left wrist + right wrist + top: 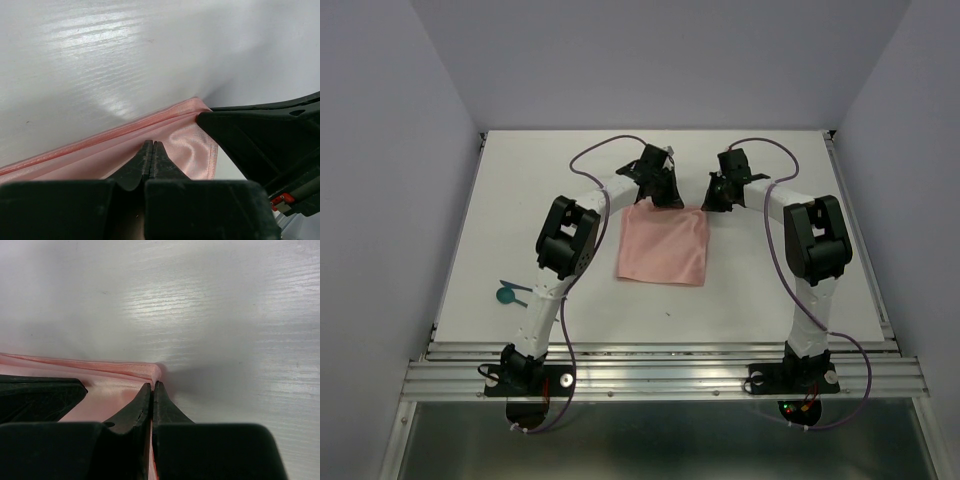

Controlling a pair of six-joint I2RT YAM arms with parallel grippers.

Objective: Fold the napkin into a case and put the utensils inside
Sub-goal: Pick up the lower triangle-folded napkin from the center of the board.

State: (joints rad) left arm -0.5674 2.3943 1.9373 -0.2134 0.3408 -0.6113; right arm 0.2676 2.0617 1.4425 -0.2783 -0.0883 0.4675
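Note:
The salmon-pink napkin (pixel 662 248) lies flat in the middle of the white table (pixel 770 300), with a doubled fold along its far edge (pixel 100 137). My left gripper (pixel 667 200) (pixel 152 143) is shut on the cloth just inside that far edge. My right gripper (pixel 713 203) (pixel 153 385) is shut on the napkin's far right corner (pixel 150 371), and pink cloth shows between its jaws. The two grippers are close together; each shows as a black shape in the other's wrist view. A teal utensil with a round end (pixel 506 293) lies on the table at the near left, beside the left arm.
Purple cables (pixel 590 155) loop over the table behind both arms. The left arm's elbow (pixel 567 237) hangs left of the napkin and the right arm's elbow (pixel 815 240) to its right. Grey walls close in the table on three sides.

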